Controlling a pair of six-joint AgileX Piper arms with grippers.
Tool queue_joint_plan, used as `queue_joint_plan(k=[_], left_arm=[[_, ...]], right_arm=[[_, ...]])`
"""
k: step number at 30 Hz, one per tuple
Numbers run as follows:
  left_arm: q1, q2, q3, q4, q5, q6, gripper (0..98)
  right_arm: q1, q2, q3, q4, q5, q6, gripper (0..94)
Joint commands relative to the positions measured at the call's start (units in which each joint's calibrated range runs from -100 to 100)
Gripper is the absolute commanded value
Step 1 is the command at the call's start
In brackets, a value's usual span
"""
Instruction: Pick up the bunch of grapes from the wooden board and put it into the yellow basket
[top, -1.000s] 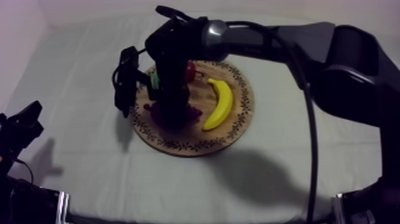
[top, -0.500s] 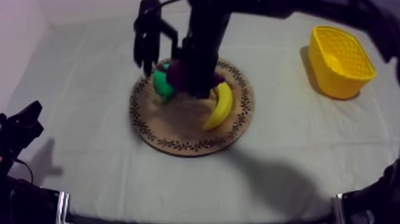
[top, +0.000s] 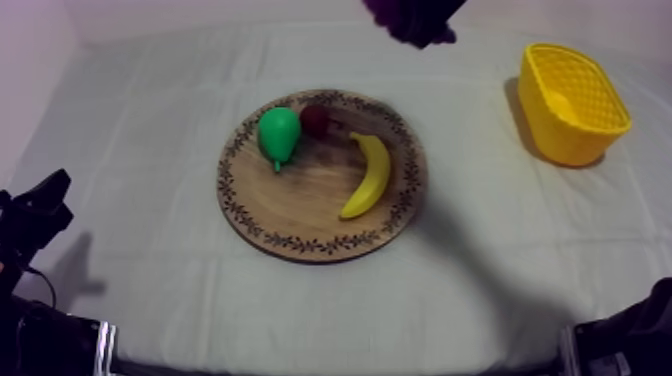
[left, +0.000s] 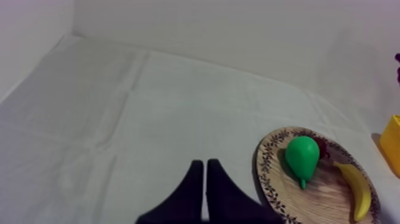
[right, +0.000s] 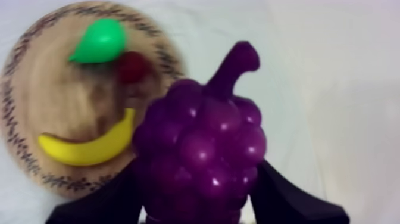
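Above the wooden board's (top: 300, 215) far edge, right gripper (right: 199, 199) clamps the bunch of grapes (right: 199, 143) aloft. Transfer step judged in hand; next calls for carrying right of the board to the yellow basket (top: 572, 95), then releasing. Left gripper (left: 204, 182) pinched together, empty.

Soft, dim light; faint cloth shadows

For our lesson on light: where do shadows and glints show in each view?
Top view: a broad shadow on the cloth right of the wooden board; the yellow basket shades the cloth at its left. Left wrist view: faint shade marks cloth creases. Right wrist view: small glints on the bunch of grapes.
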Motion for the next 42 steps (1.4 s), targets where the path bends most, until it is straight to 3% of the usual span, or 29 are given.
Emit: queue_joint_plan(k=[1, 12, 25, 32, 42], left_arm=[[0.0, 0.0, 0.0, -0.04, 0.0, 0.0, 0.1], [0.0, 0.0, 0.0, -0.04, 0.0, 0.0, 0.1], [0.0, 0.0, 0.0, -0.04, 0.0, 0.0, 0.1], [0.0, 0.0, 0.0, -0.04, 0.0, 0.0, 0.1], [0.0, 0.0, 0.0, -0.04, 0.0, 0.0, 0.1]], right_arm=[[3.0, -1.3, 0.3, 0.6, -1.6, -1.3, 33.0], [13.2, -5.4, 4.1, 3.8, -8.1, -7.6, 34.0], [24.5, -6.7, 8.8, 5.7, -12.5, -12.8, 34.4], [29.4, -4.7, 13.5, 3.8, -13.6, -10.8, 34.8], [31.7, 1.3, 17.1, -2.6, -14.2, -5.0, 35.6]])
